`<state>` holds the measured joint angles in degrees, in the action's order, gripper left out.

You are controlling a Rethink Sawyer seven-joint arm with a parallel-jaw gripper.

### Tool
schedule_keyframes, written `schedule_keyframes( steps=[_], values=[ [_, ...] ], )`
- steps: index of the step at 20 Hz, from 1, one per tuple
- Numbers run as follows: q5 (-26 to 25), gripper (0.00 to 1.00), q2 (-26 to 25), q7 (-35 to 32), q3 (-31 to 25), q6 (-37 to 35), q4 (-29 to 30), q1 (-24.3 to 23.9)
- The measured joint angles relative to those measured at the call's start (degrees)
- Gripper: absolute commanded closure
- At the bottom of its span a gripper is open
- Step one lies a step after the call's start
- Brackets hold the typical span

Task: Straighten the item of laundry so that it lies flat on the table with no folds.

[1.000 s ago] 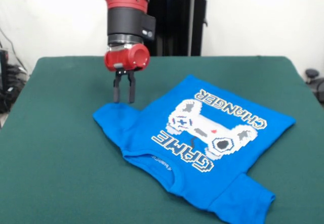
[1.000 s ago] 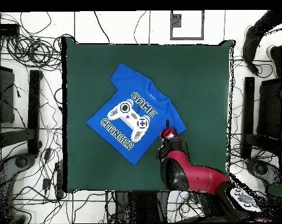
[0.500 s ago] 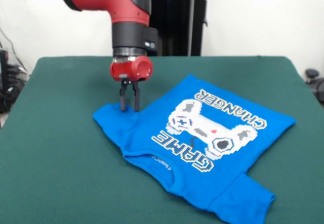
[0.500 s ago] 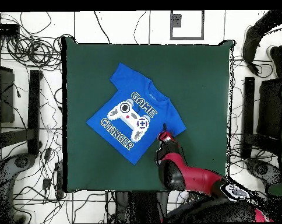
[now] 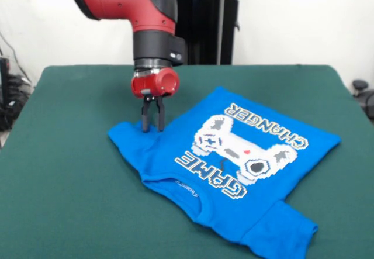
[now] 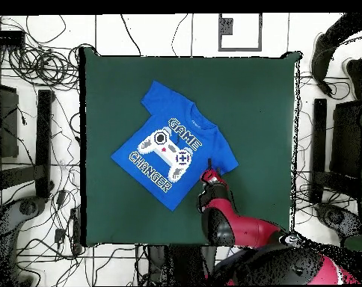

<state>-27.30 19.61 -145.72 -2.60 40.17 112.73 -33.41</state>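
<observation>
We see the shirt (image 5: 234, 165) print-up on the tabletop (image 5: 64, 177), lying diagonally, collar toward the near left and hem toward the far right. The tool (image 5: 152, 129), fingers narrowly parted, touches the left sleeve without gripping it.

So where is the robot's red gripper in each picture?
Front view: the gripper is left of center, at the blue T-shirt's left sleeve.
Overhead view: the gripper is right of center, at the shirt's right sleeve.
Shared landmark: the white game controller print.
</observation>
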Motion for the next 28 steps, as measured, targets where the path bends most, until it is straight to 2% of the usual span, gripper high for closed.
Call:
schedule_keyframes(
  steps=[13, 28],
  values=[
    [-0.5, 0.00, 0.0, 0.0, 0.0, 0.2, -0.1, -0.1],
    [-8.6, 0.00, -0.2, 0.0, -0.8, 0.2, -1.0, -4.4]
  ],
)
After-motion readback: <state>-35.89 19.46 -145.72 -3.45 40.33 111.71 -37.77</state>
